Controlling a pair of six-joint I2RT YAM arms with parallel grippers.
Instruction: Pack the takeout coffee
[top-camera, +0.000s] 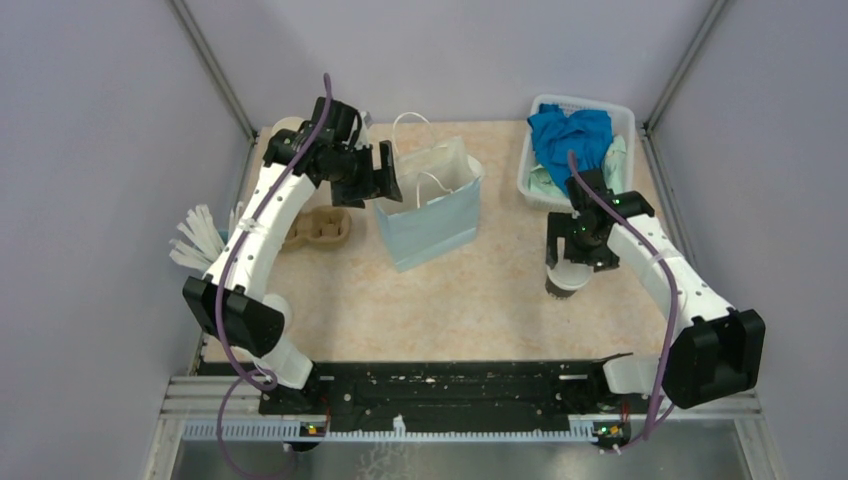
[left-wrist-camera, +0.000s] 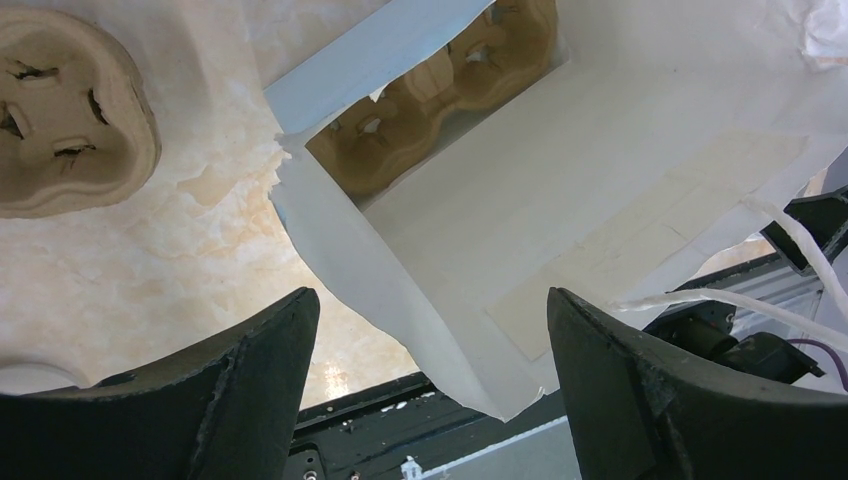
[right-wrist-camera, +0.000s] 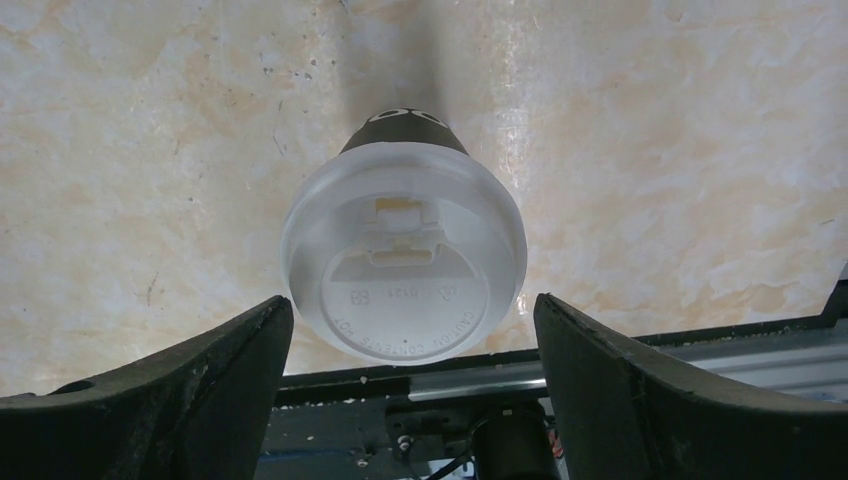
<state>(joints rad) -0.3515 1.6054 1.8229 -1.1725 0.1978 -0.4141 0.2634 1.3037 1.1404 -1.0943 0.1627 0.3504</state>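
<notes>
We're looking into a robotics lab test cell here. Plain pale walls (top-camera: 90, 150) box the bench in on three sides, with metal frame posts (top-camera: 212, 70) running up the back corners. A white left arm (top-camera: 270, 200) and right arm (top-camera: 660, 260) sit bolted to a black rail (top-camera: 450, 385) at the near edge, trailing purple cables (top-camera: 668, 335). On the marbled tabletop (top-camera: 480, 300) are staged props: a paper bag (top-camera: 430, 215), a white basket (top-camera: 527, 170) of cloths, a cardboard cup carrier (top-camera: 320, 228) and the takeout coffee (top-camera: 566, 280).

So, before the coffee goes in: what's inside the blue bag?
A cardboard cup carrier lies at the bottom of the bag; the rim hides part of it.
</notes>
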